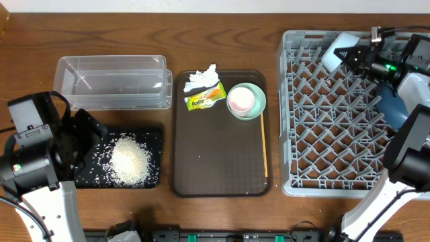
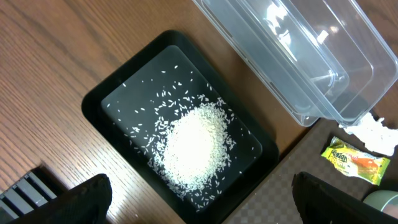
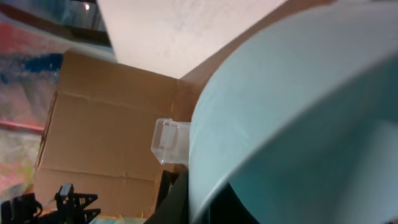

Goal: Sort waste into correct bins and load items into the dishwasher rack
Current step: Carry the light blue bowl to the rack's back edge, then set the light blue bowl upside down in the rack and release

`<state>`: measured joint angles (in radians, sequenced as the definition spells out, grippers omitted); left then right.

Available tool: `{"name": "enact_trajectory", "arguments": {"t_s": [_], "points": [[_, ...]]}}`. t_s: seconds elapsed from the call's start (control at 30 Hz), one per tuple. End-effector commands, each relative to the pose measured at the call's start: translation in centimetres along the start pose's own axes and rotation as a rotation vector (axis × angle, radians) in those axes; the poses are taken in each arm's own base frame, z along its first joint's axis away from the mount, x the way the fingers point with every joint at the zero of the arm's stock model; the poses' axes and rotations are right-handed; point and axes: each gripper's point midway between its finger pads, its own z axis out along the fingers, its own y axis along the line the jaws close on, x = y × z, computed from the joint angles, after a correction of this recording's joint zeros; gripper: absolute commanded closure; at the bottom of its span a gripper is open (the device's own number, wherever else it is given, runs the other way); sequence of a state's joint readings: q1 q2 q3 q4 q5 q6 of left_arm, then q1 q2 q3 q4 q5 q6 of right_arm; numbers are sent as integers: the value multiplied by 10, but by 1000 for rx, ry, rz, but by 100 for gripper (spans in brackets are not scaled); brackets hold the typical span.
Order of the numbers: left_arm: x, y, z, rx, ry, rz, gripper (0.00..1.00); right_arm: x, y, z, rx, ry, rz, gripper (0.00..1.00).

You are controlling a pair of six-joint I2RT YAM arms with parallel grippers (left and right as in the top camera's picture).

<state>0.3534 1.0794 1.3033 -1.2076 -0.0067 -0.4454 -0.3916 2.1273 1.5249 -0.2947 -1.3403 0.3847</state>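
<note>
A heap of white rice (image 1: 130,161) lies in the black tray (image 1: 153,136), also seen in the left wrist view (image 2: 193,143). My left gripper (image 2: 205,208) hangs open and empty above the tray's far left corner. The clear tub (image 1: 111,82) stands empty behind it. The crumpled tissue (image 1: 200,79), snack wrapper (image 1: 204,98), pale-green bowl (image 1: 259,104) holding the pink cup (image 1: 241,99), and wooden stick (image 1: 265,151) lie on the brown tray (image 1: 218,161). My right gripper (image 1: 356,57) is shut on the light-blue bowl (image 1: 338,50) (image 3: 292,106) above the grey rack (image 1: 329,128). The dark-blue dish (image 1: 391,101) stands in the rack.
The rack fills the right side of the table. The right arm reaches over the rack's far right corner. A cardboard box (image 3: 99,130) shows behind the bowl in the right wrist view. Bare wood lies left of the black tray.
</note>
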Motion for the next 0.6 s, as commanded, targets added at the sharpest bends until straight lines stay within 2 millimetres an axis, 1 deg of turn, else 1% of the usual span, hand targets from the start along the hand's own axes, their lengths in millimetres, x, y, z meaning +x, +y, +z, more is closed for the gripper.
{"name": "enact_trajectory", "arguments": {"t_s": [0.0,0.13,0.27,0.3,0.37,0.4,0.43,0.53,0.57], "points": [[-3,1,-2,-4,-9,-6,5,0,-25,-1,145,-41,75,91],[-3,1,-2,-4,-9,-6,5,0,-25,-14,274,-73,78,89],[-3,1,-2,-4,-9,-6,5,3,-15,-41,508,-123,39,83],[-3,1,-2,-4,-9,-6,5,5,-10,-51,572,-139,38,76],[-3,1,-2,-4,-9,-6,5,7,-2,-66,661,-166,36,54],[-3,1,-2,-4,-9,-6,5,9,4,-73,700,-180,31,47],[-3,1,-2,-4,-9,-6,5,11,9,-79,734,-193,27,43],[-3,1,-2,-4,-9,-6,5,17,29,-95,800,-224,11,42],[-3,1,-2,-4,-9,-6,5,18,34,-97,805,-230,6,41]]}}
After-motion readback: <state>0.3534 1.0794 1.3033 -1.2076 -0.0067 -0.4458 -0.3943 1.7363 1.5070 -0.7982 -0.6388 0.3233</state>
